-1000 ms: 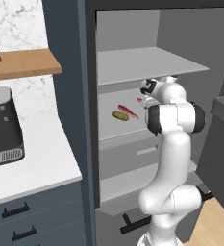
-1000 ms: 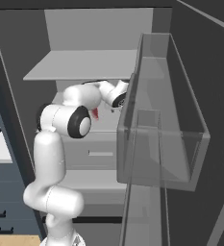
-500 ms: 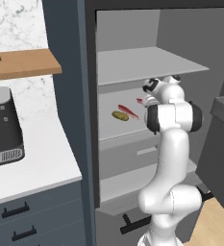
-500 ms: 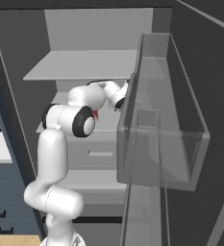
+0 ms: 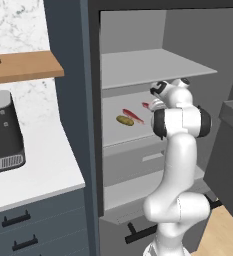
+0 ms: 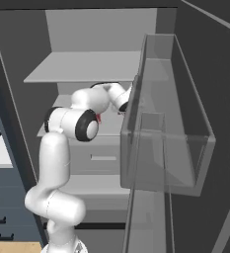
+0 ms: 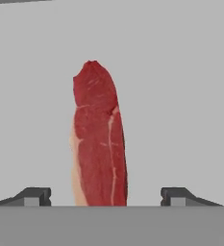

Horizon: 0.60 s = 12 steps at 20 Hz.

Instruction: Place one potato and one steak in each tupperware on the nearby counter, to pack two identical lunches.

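A red steak [image 7: 99, 144] with pale streaks lies on the grey fridge shelf [image 7: 180, 96], lengthwise between my fingertips [image 7: 34, 196]. My gripper [image 7: 106, 197] is open, its tips wide on either side of the meat and not touching it. In the left base view my gripper [image 5: 155, 101] reaches into the open fridge, over a steak [image 5: 146, 105] at the shelf's right. Further left on that shelf lie a potato [image 5: 124, 120] and a second steak [image 5: 132, 116]. The white counter [image 5: 38, 170] runs at the left. The tupperware is out of view.
The fridge's upper shelf [image 5: 153, 65] hangs close above my hand. The open fridge door with its clear bin [image 6: 166, 133] stands at the right and hides my hand in the right base view. A dark appliance [image 5: 3, 132] sits on the counter under a wooden shelf [image 5: 23, 67].
My hand has pushed further into the fridge, to the right and slightly down over the shelf. The potato and steaks have not moved.
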### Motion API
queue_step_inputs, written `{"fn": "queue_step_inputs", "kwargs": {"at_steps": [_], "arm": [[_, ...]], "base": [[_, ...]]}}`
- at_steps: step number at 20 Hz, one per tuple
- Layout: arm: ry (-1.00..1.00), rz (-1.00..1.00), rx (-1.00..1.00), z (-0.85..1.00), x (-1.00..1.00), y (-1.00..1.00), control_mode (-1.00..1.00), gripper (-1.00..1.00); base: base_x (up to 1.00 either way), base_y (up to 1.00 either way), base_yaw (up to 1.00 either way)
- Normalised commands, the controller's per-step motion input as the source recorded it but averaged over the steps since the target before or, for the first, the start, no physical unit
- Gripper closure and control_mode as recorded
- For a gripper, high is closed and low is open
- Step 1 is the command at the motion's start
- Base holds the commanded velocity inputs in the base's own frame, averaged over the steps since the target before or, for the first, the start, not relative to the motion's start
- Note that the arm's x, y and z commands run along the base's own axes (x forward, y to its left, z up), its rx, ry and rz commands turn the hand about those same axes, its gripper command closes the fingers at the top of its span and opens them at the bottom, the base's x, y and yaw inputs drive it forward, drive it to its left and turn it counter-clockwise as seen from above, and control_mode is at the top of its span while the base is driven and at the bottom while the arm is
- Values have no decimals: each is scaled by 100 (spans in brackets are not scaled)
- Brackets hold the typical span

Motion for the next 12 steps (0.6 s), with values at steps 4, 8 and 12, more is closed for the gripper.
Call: {"fn": "queue_step_inputs", "kwargs": {"at_steps": [4, 8, 12], "arm": [[-1, 8, 0, -98, 0, 13, -100, -100], [-10, 8, 0, -76, -11, 7, -100, -100], [-4, 8, 0, -30, -4, 6, -100, -100]], "base": [[0, 0, 0], [0, 0, 0], [0, 0, 0]]}}
